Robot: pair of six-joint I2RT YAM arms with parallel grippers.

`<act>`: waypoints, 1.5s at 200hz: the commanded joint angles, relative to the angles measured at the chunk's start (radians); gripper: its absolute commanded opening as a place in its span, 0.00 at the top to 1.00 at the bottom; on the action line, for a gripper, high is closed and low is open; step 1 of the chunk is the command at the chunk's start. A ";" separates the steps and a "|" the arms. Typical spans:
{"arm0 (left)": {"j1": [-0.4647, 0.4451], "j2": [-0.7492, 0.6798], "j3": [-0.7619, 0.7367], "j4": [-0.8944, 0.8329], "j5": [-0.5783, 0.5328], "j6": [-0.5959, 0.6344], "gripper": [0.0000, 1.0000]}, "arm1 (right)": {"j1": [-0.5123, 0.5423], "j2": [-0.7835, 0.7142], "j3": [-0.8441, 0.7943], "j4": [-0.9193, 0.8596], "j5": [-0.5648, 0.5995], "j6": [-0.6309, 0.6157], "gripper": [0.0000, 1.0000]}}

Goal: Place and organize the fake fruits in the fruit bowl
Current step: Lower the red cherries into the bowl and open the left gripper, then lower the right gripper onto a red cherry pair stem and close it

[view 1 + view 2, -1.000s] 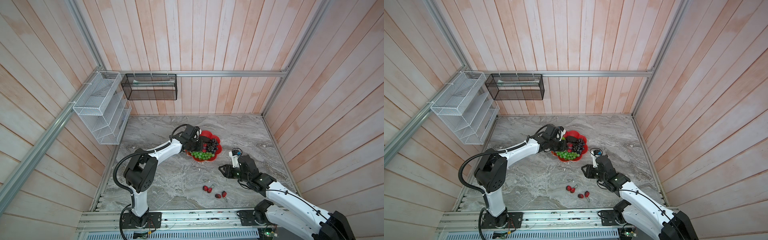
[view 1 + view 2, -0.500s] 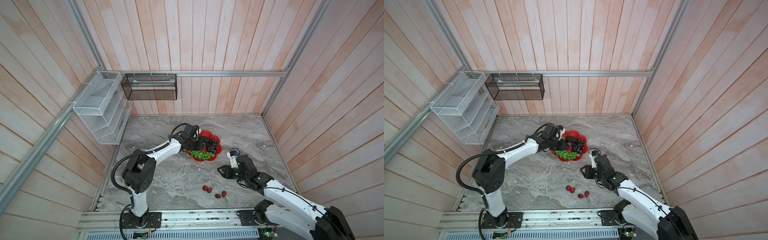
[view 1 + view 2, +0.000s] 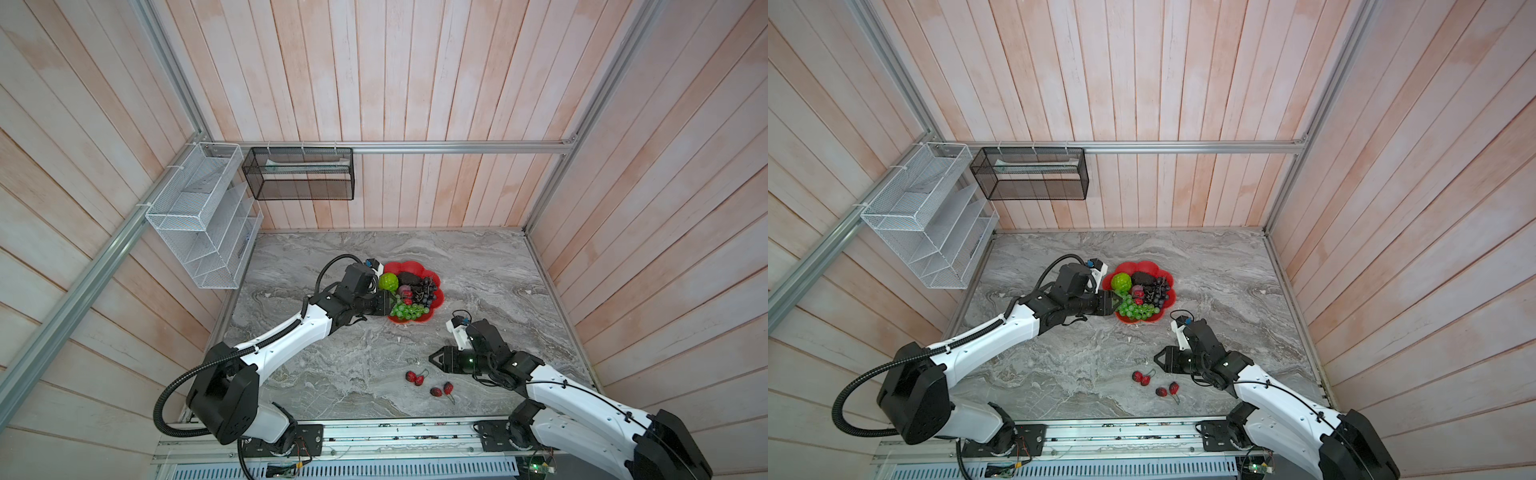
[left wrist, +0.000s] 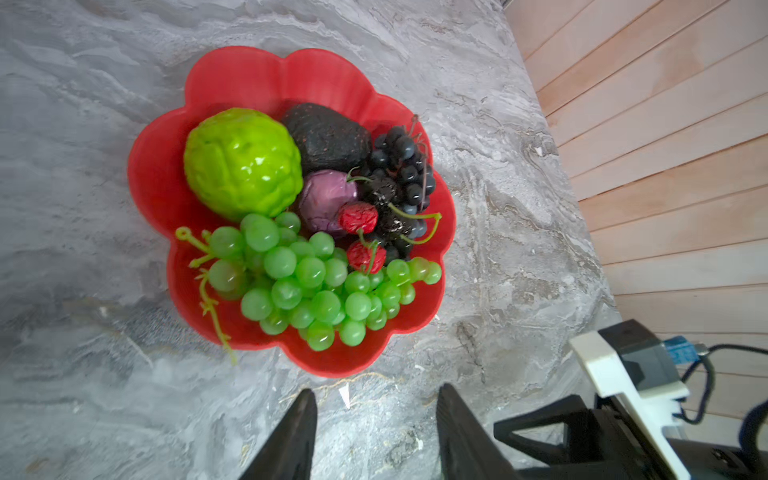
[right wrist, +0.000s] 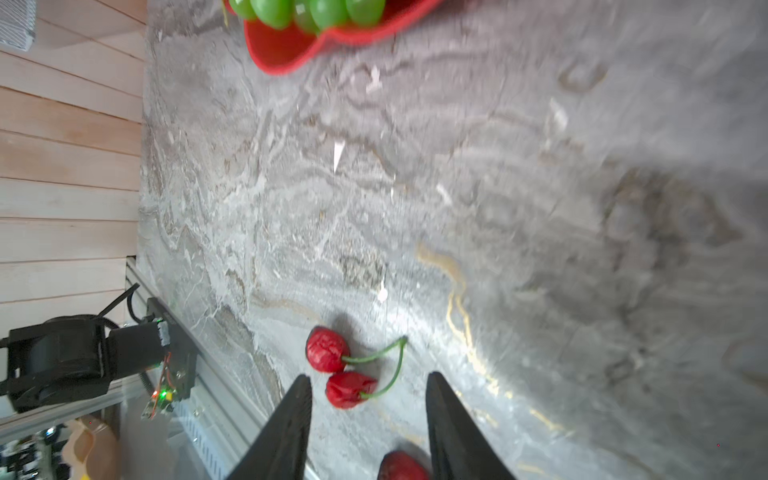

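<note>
Grey marble table point(image 3: 374, 257). The left arm point(image 3: 291, 336) reaches the red flower-rimmed fruit bowl point(image 3: 411, 265), jaws released and empty just outside its 8 o'clock rim; a green grape bunch point(image 4: 307, 282) and other fruit fill it. The right arm point(image 3: 582, 395) is nearer the loose fruit: its jaws, parted and empty, hover by a pair of red stemmed berries point(image 3: 414, 377), about 7 o'clock from the tips, at the bowl's 6 o'clock. A second berry pair point(image 3: 442, 390) sits nearer the front edge, open table around.
</note>
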 commanded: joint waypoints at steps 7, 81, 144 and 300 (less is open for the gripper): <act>0.002 -0.085 -0.061 0.028 -0.087 -0.018 0.46 | 0.038 -0.015 -0.036 -0.011 -0.038 0.116 0.53; 0.003 -0.114 -0.109 0.033 -0.104 -0.015 0.45 | 0.038 0.238 0.005 0.166 -0.154 0.112 0.54; 0.002 -0.154 -0.128 0.024 -0.118 -0.014 0.45 | 0.031 0.312 0.004 0.236 -0.147 0.139 0.57; 0.003 -0.090 -0.086 0.010 -0.096 -0.057 0.45 | -0.004 0.452 0.023 0.347 -0.154 0.058 0.91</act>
